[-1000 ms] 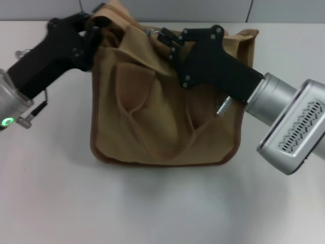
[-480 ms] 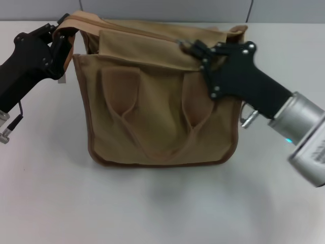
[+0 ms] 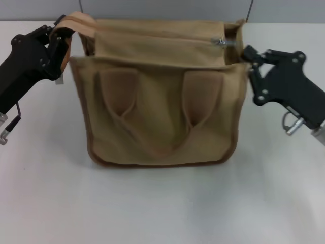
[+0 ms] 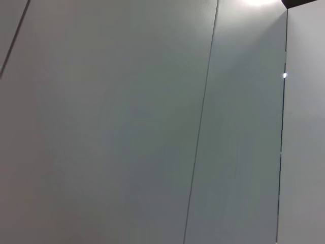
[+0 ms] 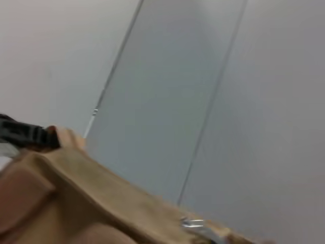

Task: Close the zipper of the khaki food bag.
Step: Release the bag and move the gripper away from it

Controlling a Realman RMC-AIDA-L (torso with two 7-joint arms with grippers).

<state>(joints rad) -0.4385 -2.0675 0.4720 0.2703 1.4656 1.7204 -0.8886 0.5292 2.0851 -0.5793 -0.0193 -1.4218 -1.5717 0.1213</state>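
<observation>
The khaki food bag stands in the middle of the white table, with one looped handle on its front. The zipper runs along its top, and the silver pull tab lies at the right end. My left gripper is shut on the tan strap end at the bag's top left corner. My right gripper is just past the bag's right edge, apart from the pull tab. The right wrist view shows the bag's top, the pull tab and the left gripper farther off.
The white table stretches in front of the bag and to both sides. A grey panelled wall stands behind and fills the left wrist view.
My right gripper drew the pull tab rightward along the bag's top to its right end, then came off it and moved right. The left gripper pulled the bag's left corner outward and holds it.
</observation>
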